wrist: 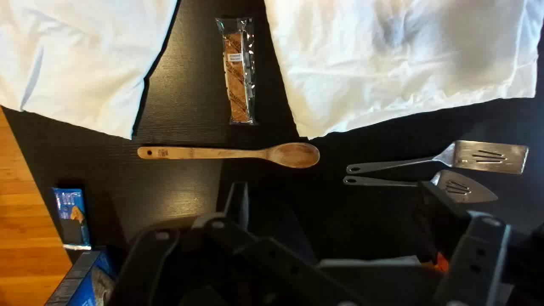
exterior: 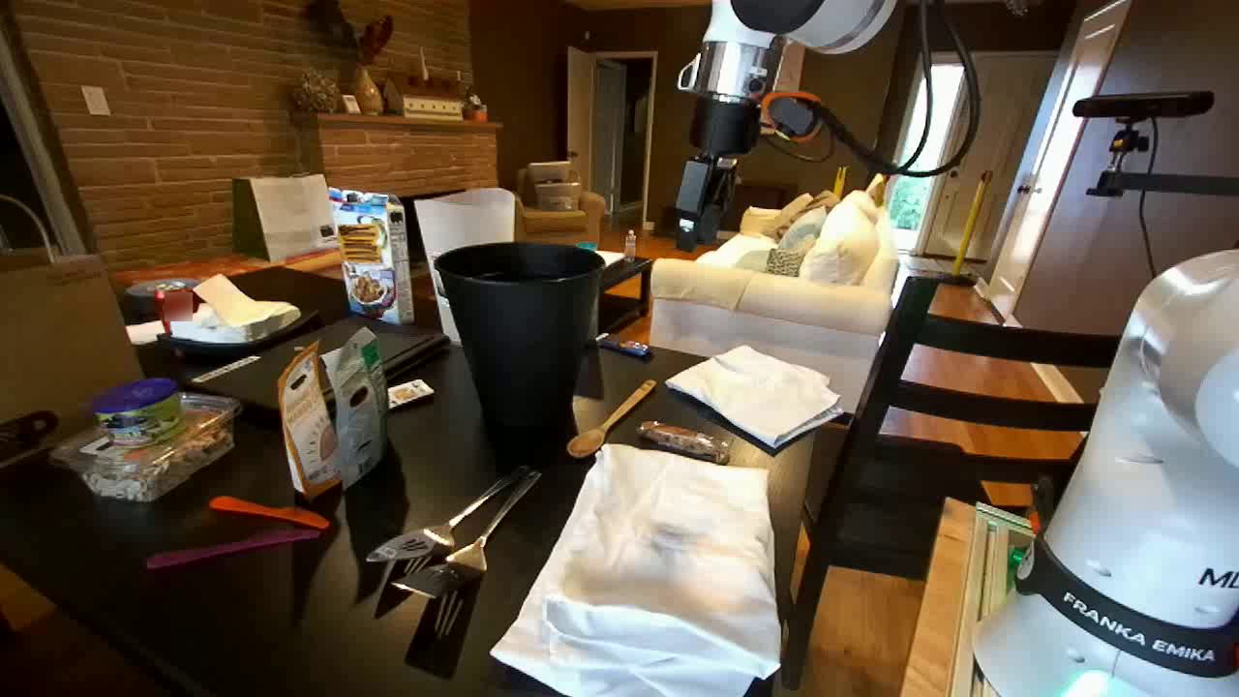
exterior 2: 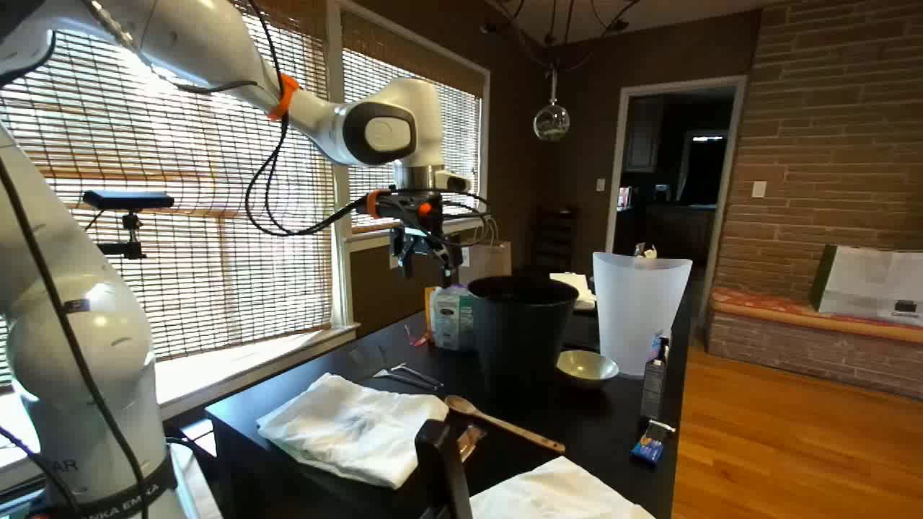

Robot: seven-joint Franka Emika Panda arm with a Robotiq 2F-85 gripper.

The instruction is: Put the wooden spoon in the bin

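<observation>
The wooden spoon lies flat on the dark table in both exterior views [exterior: 587, 443] [exterior 2: 505, 426], its bowl close to the base of the bin. In the wrist view the spoon [wrist: 229, 153] lies crosswise, beyond the fingertips and apart from them. The tall black bin stands upright on the table in both exterior views [exterior: 518, 339] [exterior 2: 523, 331]; its inside is dark. My gripper is raised in the air, higher than the bin's rim, in both exterior views [exterior: 699, 227] [exterior 2: 428, 272]. In the wrist view its fingers [wrist: 333, 189] are spread wide with nothing between them.
Two metal spatulas [exterior: 465, 542], a wrapped bar [exterior: 684, 440] and white cloths [exterior: 668, 561] lie near the spoon. Two upright pouches [exterior: 334, 416], a metal bowl [exterior 2: 588, 366] and a white translucent bin [exterior 2: 638, 317] stand around the black bin. A chair [exterior: 900, 407] stands at the table's edge.
</observation>
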